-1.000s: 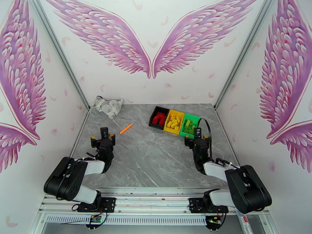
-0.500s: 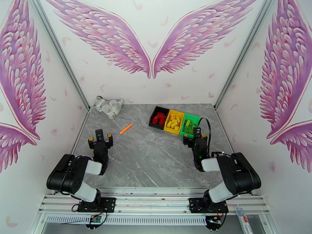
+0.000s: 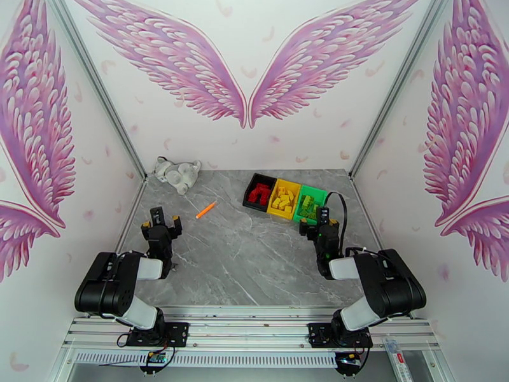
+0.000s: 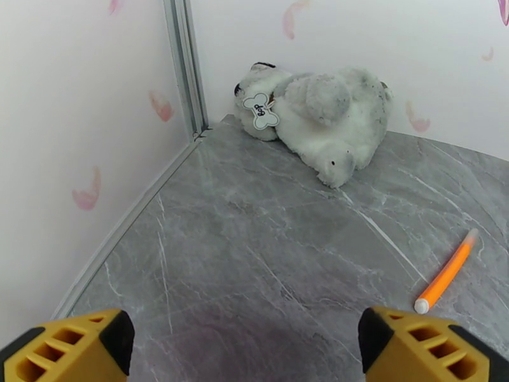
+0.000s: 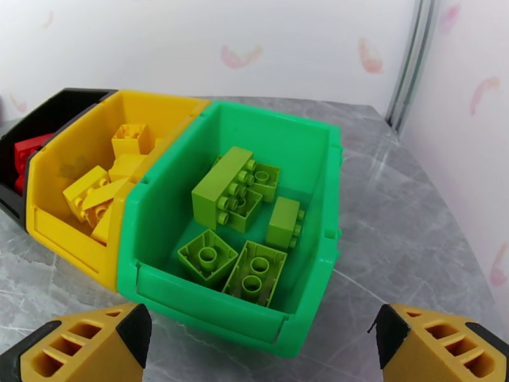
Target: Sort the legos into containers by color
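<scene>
Left arm and right arm both reaching forward. Left tool (image 4: 248, 348) and right tool (image 5: 261, 351) both spread, empty. Legos (image 5: 232, 186) sorted inside black bin (image 5: 70, 97), yellow bin (image 5: 63, 233), green bin (image 5: 210, 307). Risk: right tool sits near green bin; any advance shoves it.

The left arm (image 3: 111, 289) and right arm (image 3: 389, 289) are each built of bulky glossy black housings joined by white cylindrical links. A thin black cable (image 3: 343, 210) loops above the right arm's wrist. The left gripper (image 3: 161, 221) and right gripper (image 3: 322, 219) carry yellow plastic fingers (image 4: 432, 351) with slotted cells and black inner faces.
</scene>
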You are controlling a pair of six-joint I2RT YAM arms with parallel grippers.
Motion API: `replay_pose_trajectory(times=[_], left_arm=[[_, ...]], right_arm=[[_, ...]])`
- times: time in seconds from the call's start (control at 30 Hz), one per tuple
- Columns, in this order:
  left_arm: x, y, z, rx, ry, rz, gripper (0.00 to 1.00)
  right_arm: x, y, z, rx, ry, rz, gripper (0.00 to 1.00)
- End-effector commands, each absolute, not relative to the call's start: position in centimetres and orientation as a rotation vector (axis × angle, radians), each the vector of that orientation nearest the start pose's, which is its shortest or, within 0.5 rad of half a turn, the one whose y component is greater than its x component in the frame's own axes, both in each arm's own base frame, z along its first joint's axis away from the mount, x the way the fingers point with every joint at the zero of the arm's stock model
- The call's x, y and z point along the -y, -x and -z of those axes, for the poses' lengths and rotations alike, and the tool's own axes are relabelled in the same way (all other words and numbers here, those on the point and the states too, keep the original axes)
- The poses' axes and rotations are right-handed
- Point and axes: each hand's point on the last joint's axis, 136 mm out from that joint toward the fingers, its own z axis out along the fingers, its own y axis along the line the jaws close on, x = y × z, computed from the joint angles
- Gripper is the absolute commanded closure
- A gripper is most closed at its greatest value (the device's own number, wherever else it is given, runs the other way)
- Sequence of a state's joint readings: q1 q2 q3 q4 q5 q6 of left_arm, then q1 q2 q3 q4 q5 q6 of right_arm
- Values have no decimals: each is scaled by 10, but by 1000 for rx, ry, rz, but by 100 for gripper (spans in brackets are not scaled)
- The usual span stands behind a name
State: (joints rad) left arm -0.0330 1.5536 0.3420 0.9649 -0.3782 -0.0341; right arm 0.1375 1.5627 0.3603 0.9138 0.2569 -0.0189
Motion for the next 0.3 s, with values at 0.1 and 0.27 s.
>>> replay_pose_trajectory(times=[0.1, 0.27], left_arm=[[-48, -390, -119, -1782, 266, -275, 1], [-47, -390, -119, -1782, 260, -277, 1]], right_arm=[[-16, -402, -109, -1843, -20, 92, 1], [-27, -404, -109, -1851, 58, 21, 1]])
